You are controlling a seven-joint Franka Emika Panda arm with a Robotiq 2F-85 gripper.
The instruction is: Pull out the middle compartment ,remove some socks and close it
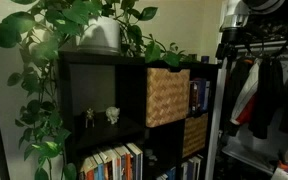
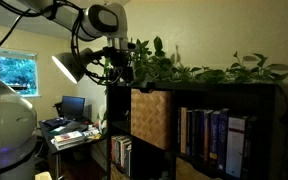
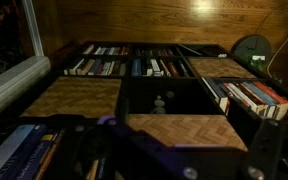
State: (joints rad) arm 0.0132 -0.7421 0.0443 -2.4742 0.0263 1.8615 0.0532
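Note:
The middle compartment (image 1: 167, 96) is a tan woven wicker basket that sticks out a little from its cell of the black shelf unit (image 1: 104, 64); it also shows in the other exterior view as the middle compartment (image 2: 151, 117). My gripper (image 2: 119, 62) hangs in the air beside the shelf's upper corner, well clear of the basket, open and holding nothing. In the wrist view the gripper's dark housing (image 3: 104, 150) fills the bottom edge, and a woven basket front (image 3: 179, 130) lies closest ahead. The socks are hidden.
A leafy plant (image 1: 94, 25) trails over the shelf top. Two small figurines (image 1: 101, 116) stand in the cell beside the basket. Books (image 2: 209, 135) fill other cells. A smaller darker basket (image 1: 194, 135) sits lower down. Clothes (image 1: 259, 90) hang on a rack beside the shelf.

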